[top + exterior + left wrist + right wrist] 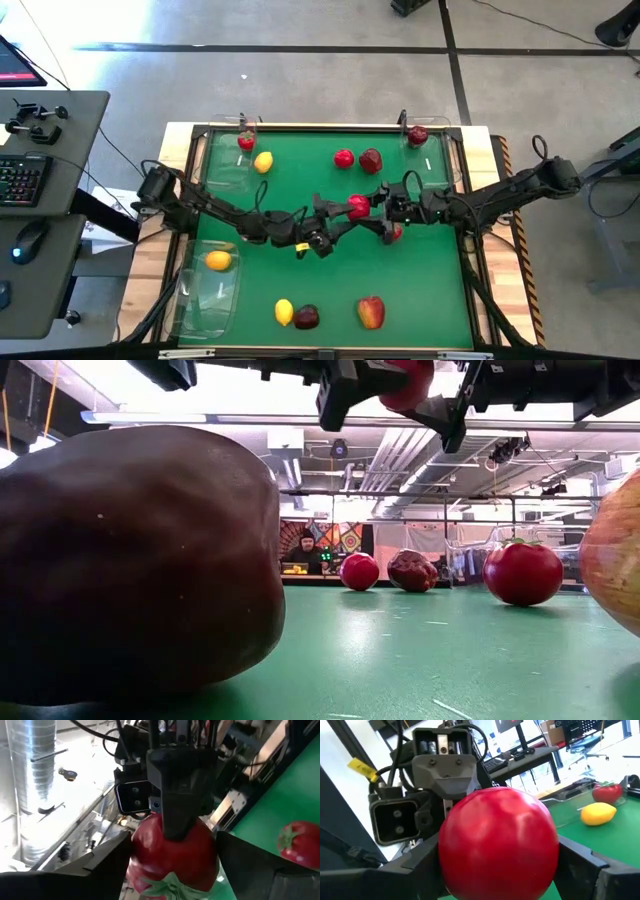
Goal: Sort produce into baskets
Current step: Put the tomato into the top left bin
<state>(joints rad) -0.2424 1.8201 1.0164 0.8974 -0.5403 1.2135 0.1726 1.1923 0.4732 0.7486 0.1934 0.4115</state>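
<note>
A bright red fruit (358, 205) with a green leaf cap hangs above the middle of the green mat, between my two grippers. My right gripper (500, 865) comes from the table's right and is shut on it. My left gripper (172, 865) comes from the left. It is open, its fingers close on either side of the same fruit. The low view shows the fruit (408, 380) high up. Three clear baskets stand at the far left (228, 158), far right (432, 150) and near left (205, 295). My right gripper pinches the red fruit by two opposite sides (449, 855) between its two fingers. The fingers lie level and come from the table's right. The fruit is lifted clear of the mat. One right finger (182, 795) runs across the face of the fruit toward my left gripper.
A small red fruit (246, 141) and a lemon (263, 161) are at the far-left basket, a dark red one (417, 134) is in the far-right, a lemon (218, 261) in the near-left. Loose on the mat: three red fruits (344, 158), a lemon (284, 312), a dark fruit, an apple.
</note>
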